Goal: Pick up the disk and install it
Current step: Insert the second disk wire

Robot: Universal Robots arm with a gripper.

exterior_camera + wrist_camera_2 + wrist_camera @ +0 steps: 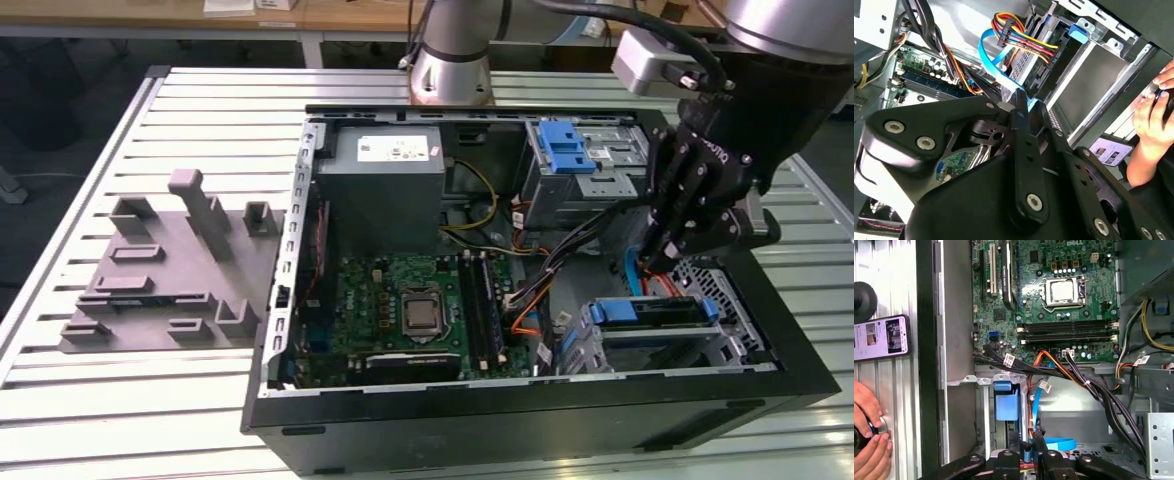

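Now | fingers (1030,447) partly open, tips slightly apart, nothing held | above drive cage (654,325) beside blue cable (996,62)

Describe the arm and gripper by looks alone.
The arm is silver-grey tube with a thick black cable looping over its wrist. The gripper is black, built of linked bars joined by round silver bolts, seen in both wrist views.

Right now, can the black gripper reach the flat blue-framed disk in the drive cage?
Probably yes: the gripper hangs just above the disk, whose cage is open on top; only a light-blue flat cable and red and orange wires run close beside its path.
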